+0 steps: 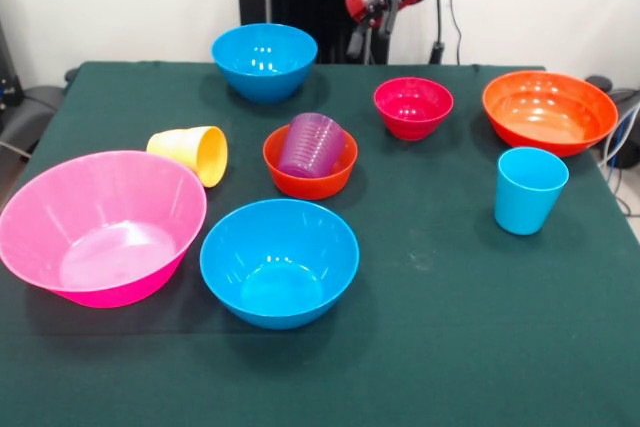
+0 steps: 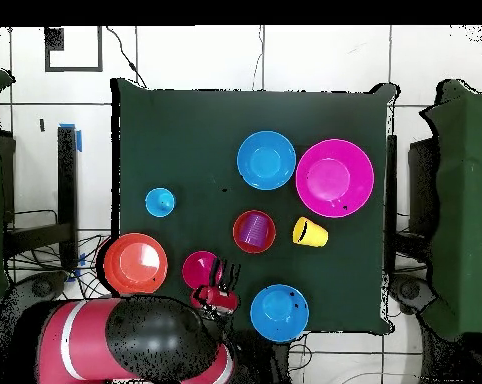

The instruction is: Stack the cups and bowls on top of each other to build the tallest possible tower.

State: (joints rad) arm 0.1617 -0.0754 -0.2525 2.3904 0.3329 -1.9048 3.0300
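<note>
Front view first: nothing's really stacked, apart from the purple cup [image 1: 311, 145] sitting tilted inside the small orange-red bowl [image 1: 310, 162] mid-surface. The yellow cup [image 1: 192, 153] lies on its side just left of that, beside the big pink bowl [image 1: 100, 227]. One blue bowl [image 1: 279, 261] sits in front next to the pink one, the other blue bowl [image 1: 264, 60] is at the far edge. The small magenta bowl [image 1: 413, 107] and the wide orange bowl [image 1: 549, 112] are on the right side toward the back, with the light blue cup [image 1: 529, 190] upright in front of the orange one, standing alone. The claw [image 1: 378, 29] hangs up just inside the far edge of the green surface [image 1: 460, 317], touching nothing; can't tell its state from here.

Overhead: the claw [image 2: 225, 276] hovers just beside the magenta bowl [image 2: 200, 269], between it and the blue bowl nearest the robot [image 2: 279, 310]. Its fingers look spread apart and empty. Purple cup [image 2: 250, 232] still shows inside the orange-red bowl.
</note>
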